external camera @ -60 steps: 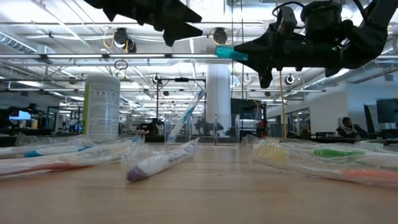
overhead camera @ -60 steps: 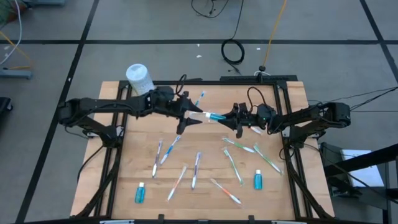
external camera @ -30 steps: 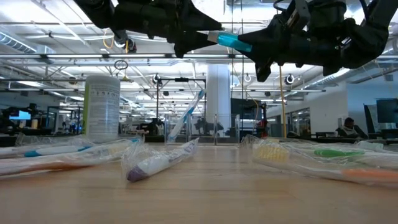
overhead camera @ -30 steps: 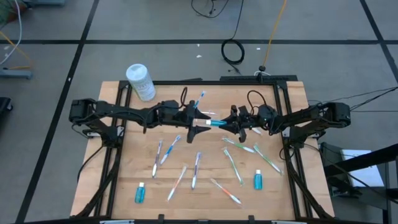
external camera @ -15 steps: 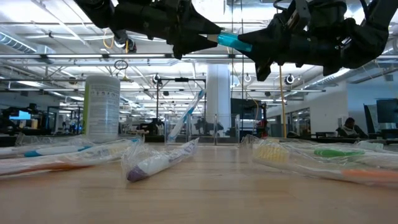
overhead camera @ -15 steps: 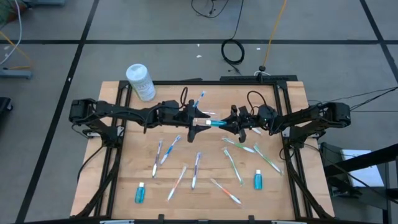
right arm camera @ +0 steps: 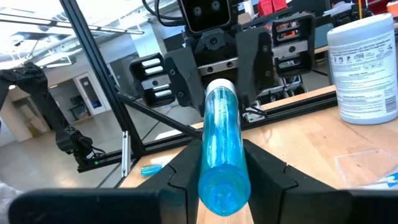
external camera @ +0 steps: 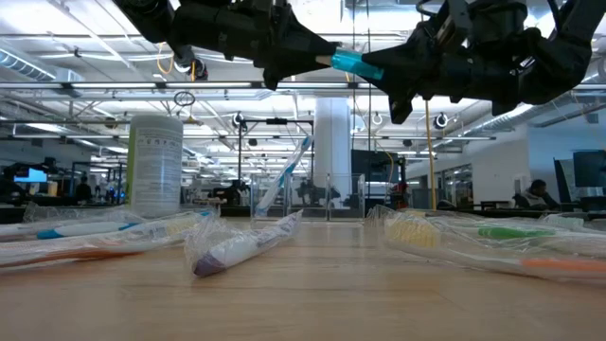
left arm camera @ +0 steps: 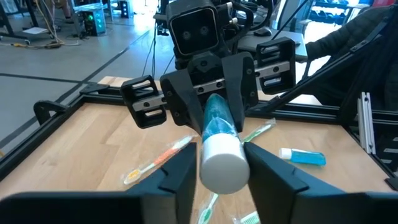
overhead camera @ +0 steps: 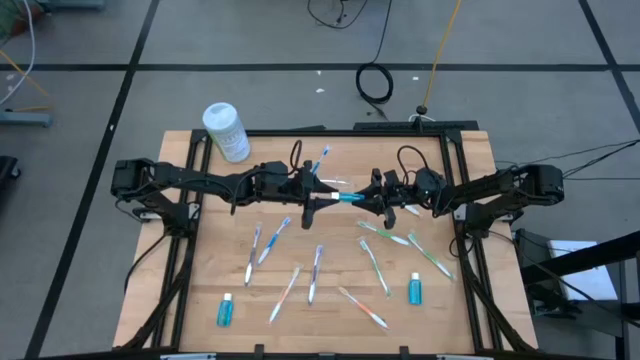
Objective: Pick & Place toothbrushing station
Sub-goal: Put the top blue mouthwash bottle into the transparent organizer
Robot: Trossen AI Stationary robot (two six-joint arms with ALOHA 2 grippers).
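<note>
A blue tube with a white cap [overhead camera: 345, 198] hangs high over the middle of the table, between my two grippers. My right gripper [overhead camera: 364, 200] is shut on its blue end. My left gripper [overhead camera: 322, 196] faces it from the table's left, its fingers closed on the white cap [left arm camera: 221, 165]. In the low view the tube [external camera: 352, 64] shows near the top, slightly tilted. Behind it, a see-through holder [external camera: 270, 197] stands on the table's far part, with a blue-and-white toothbrush [overhead camera: 322, 158] leaning in it. My left gripper pinches the tube's white cap [left arm camera: 219, 149] between its two fingers, coming level from the table's left, fingers lying along the tube. The tube stays clear of the table. My right gripper pinches the tube's blue body [right arm camera: 221, 143] between its two fingers [right arm camera: 264, 171], coming about level from the table's right, along the tube. The capped end points away toward the left gripper.
A white wipes canister [overhead camera: 226, 130] stands at the far left corner. Several wrapped toothbrushes [overhead camera: 270, 240] lie scattered over the near half of the table, with small blue tubes at near left [overhead camera: 226, 311] and near right [overhead camera: 414, 290]. Black frame rails [overhead camera: 455, 170] line the table's edges.
My left gripper has shut its fingers onto the tube's white cap while moving slightly inward and down. My right gripper and the tube have stayed where they were.
</note>
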